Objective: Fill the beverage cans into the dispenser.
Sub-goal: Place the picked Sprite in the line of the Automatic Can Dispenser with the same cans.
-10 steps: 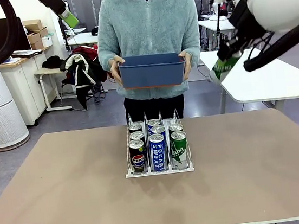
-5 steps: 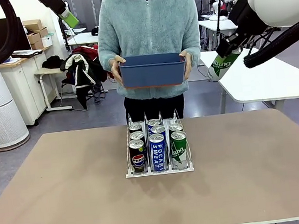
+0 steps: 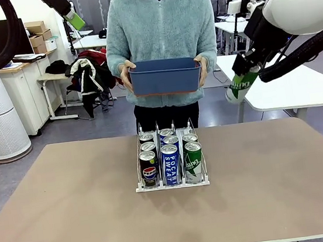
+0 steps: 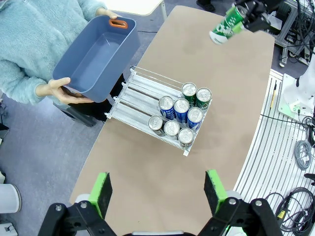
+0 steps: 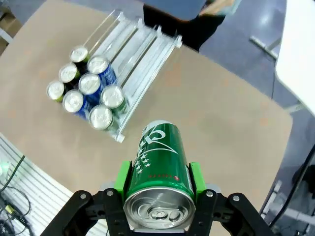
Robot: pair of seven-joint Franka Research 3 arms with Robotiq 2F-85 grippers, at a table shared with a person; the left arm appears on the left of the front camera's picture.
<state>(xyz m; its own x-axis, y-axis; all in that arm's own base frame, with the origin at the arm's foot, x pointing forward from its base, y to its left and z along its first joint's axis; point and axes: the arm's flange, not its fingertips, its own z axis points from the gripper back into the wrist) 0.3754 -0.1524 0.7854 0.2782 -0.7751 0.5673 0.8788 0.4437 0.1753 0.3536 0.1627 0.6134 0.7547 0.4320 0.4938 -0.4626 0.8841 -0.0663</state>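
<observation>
Office clutter and other desks fill the background beyond a tan counter [image 3: 72,209]. At the upper right of the front view, the right end effector [image 3: 244,70] is clenched on a green can [image 3: 241,83], held high in the air well clear of the counter. The left end effector [image 4: 156,189] hangs released, holding nothing, high above.

That can is tilted; lowered crooked, I'd guess it could catch a wire divider or knock the standing cans.

Mid-counter, the clear dispenser [image 3: 172,184] holds eight cans [image 3: 170,161] bunched at its near end: black Pepsi, blue Pocari Sweat, green. Behind, a person holds a dark-blue bin [image 3: 164,76], which looks empty.
</observation>
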